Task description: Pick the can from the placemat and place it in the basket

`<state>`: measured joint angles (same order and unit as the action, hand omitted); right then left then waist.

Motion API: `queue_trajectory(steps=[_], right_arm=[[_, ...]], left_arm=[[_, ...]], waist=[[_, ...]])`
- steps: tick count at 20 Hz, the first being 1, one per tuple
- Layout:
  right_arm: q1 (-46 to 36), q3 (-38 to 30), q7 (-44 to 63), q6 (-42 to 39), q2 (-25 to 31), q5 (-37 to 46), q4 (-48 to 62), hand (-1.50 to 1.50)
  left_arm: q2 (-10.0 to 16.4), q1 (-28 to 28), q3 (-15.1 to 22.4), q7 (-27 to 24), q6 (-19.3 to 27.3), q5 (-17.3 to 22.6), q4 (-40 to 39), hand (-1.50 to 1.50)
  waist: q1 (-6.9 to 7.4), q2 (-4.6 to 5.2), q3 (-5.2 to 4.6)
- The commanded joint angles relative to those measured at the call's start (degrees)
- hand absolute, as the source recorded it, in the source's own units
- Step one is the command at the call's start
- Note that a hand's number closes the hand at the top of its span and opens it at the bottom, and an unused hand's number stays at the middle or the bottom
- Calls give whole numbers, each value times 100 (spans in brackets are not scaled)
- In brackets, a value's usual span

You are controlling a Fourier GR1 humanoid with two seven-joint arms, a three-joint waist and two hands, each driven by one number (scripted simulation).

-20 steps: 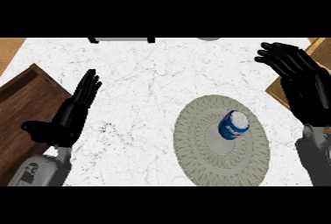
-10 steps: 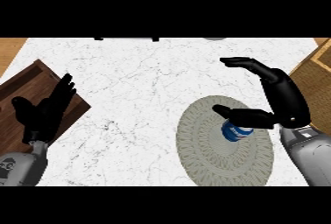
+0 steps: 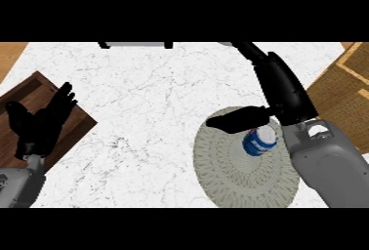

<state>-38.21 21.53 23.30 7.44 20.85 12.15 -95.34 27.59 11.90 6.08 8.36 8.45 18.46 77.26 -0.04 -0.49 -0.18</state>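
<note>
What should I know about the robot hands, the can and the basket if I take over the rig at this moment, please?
Left robot hand: open, fingers up, resting at the view's left over a wooden board.
Right robot hand: open, fingers straight, beside the can, with its thumb lying by the can's top. Not closed on it.
The can stands on the round placemat. The basket shows only partly at the view's right edge.
Done: the approach to the can.
Left: close on the can, lift it, carry it right to the basket, release.
</note>
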Motion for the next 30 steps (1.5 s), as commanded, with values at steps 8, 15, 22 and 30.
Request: queue_trajectory(steps=[8,15,22,30], right_arm=[[-1774,-425,3699,-2690,1759,-133,-122,-150],[-1735,-1045,4156,-4089,2182,-2258,38,-150],[-1029,-1705,4277,-4011,2932,-3714,-667,-150],[1074,-2472,3231,-3238,2742,-2910,-2039,-150]], left_arm=[[9,-18,-99,-4,-37,-16,-35,0],[-63,-302,-118,-154,-87,-69,24,0],[-138,52,-197,167,-80,-100,-20,0],[26,169,-575,200,-396,-96,-161,0]], waist=[[-119,-48,-4],[-108,-16,10],[-157,5,16],[-83,39,20]])
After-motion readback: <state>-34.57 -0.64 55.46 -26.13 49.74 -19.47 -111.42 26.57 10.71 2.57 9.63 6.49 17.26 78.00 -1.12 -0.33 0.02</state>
